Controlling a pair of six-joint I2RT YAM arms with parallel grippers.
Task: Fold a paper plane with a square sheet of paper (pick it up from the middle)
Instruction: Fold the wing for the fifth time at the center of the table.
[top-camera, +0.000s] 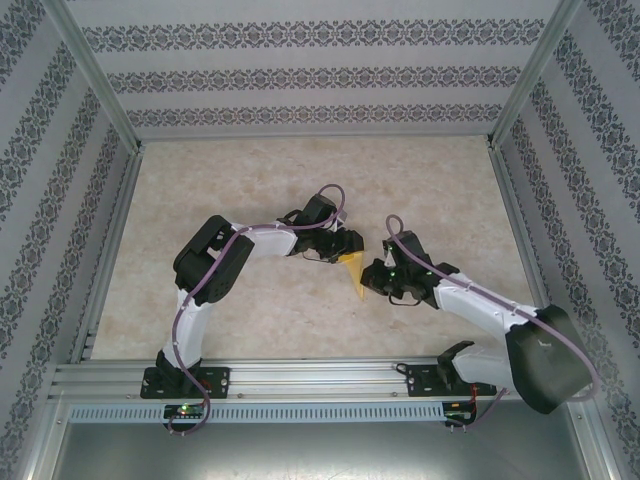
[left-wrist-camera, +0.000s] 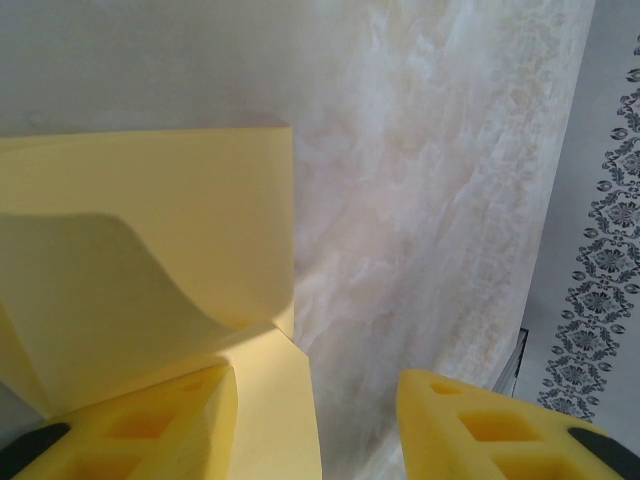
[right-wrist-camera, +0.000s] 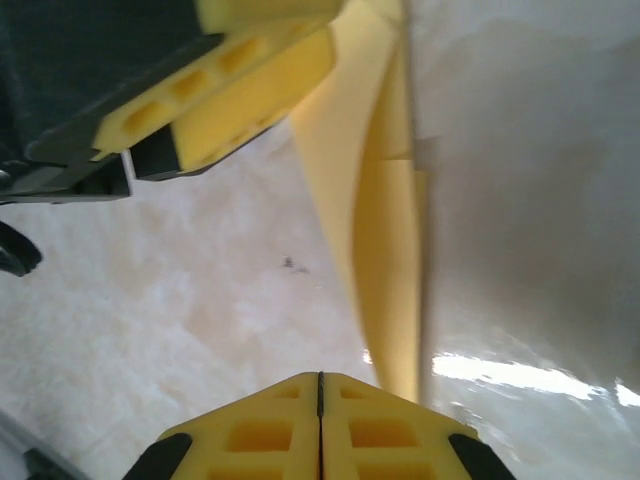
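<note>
Two robot arms meet at the middle of a marbled beige table (top-camera: 250, 190). A folded piece of yellow paper (top-camera: 353, 274) lies between them as a narrow wedge, its tip pointing toward the near rail (top-camera: 300, 372). From above, the wedge's far end is hidden under the left gripper (left-wrist-camera: 315, 385), and the dark wrists cover both sets of fingers.

The left wrist camera shows its two yellow foam fingers (left-wrist-camera: 150, 425) standing apart, with bare tabletop in the gap. The paper lies beneath and beside the finger on that picture's left, one flap curling up off the layer below. Whether that finger presses on the paper cannot be told, and the paper runs off the picture's left edge.

The right gripper (right-wrist-camera: 320, 385) has its fingers pressed together, the seam between them a thin dark line with nothing visible in it. The paper's long creased body passes just to the side of those tips, and contact there is hard to judge. Its upper end is cut off by the picture's edge and by the left arm's fingers. Patterned walls (top-camera: 320, 75) enclose the table.
</note>
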